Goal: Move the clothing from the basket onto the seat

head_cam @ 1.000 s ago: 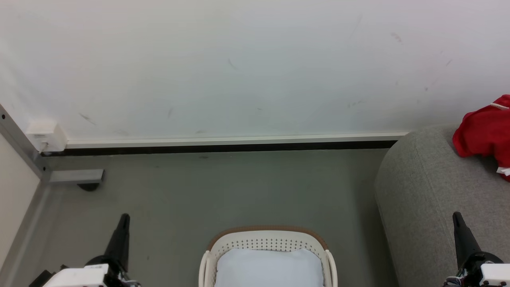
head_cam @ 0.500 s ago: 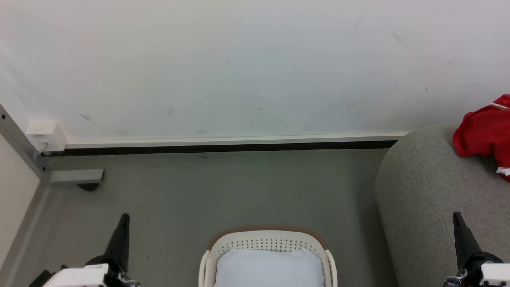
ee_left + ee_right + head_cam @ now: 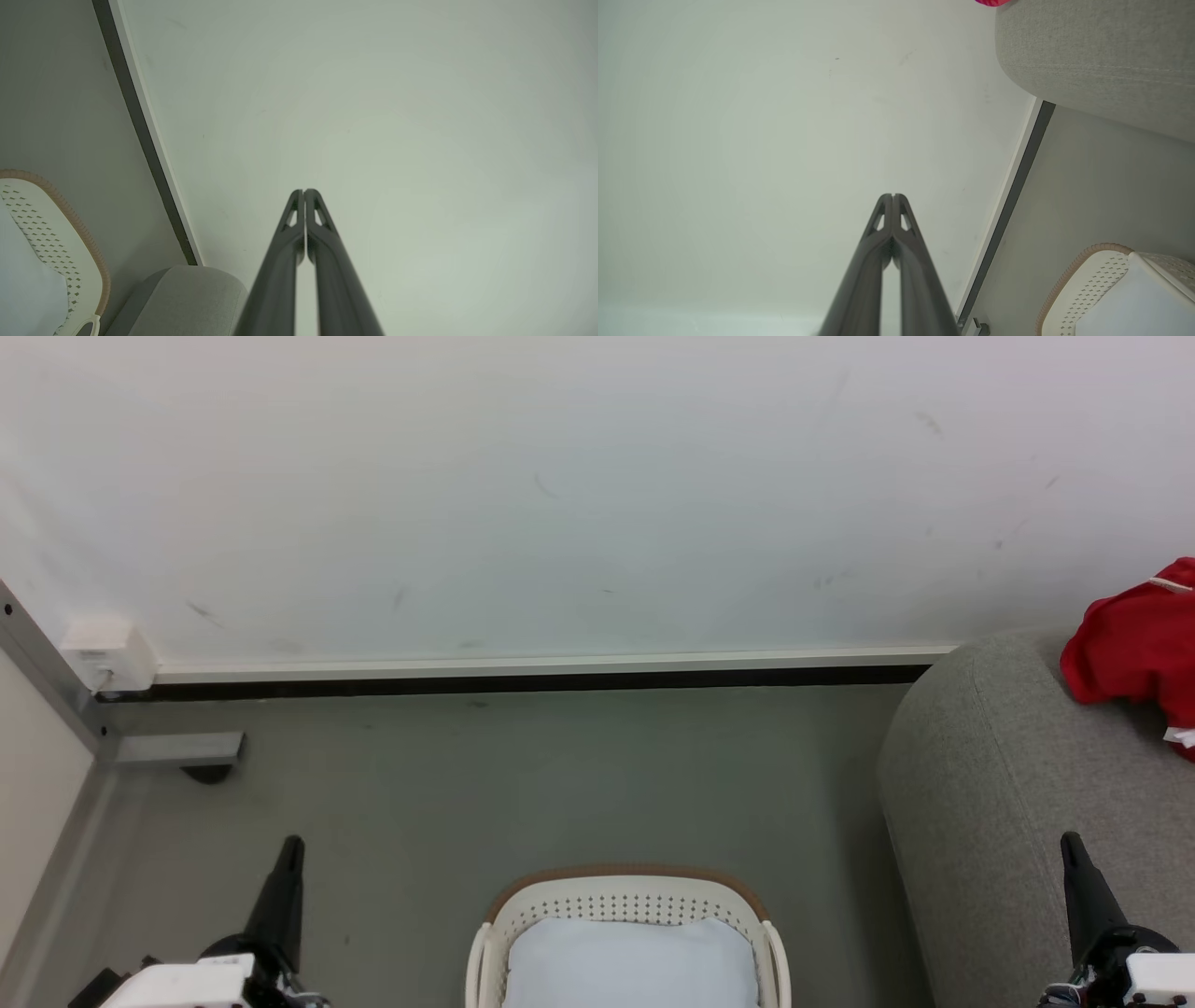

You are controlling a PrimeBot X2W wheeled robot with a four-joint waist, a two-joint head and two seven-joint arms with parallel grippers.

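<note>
The red clothing [image 3: 1139, 649] lies bunched on the grey seat [image 3: 1008, 784] at the right edge of the head view; a sliver of it [image 3: 992, 2] tops the right wrist view above the seat [image 3: 1101, 60]. The cream basket [image 3: 630, 896] stands on the floor at the bottom centre, holding a pale white cloth [image 3: 630, 961]. My left gripper [image 3: 291, 847] is shut and empty at the lower left, away from the basket. My right gripper [image 3: 1071, 842] is shut and empty at the lower right, over the seat's front. The fingertips meet in both wrist views [image 3: 303, 191] [image 3: 893, 196].
A white wall [image 3: 560, 495] with a dark skirting strip [image 3: 523, 683] runs behind the grey floor [image 3: 560, 784]. At the left a grey metal frame leg [image 3: 177, 749] and a white socket box [image 3: 107, 653] stand by the wall.
</note>
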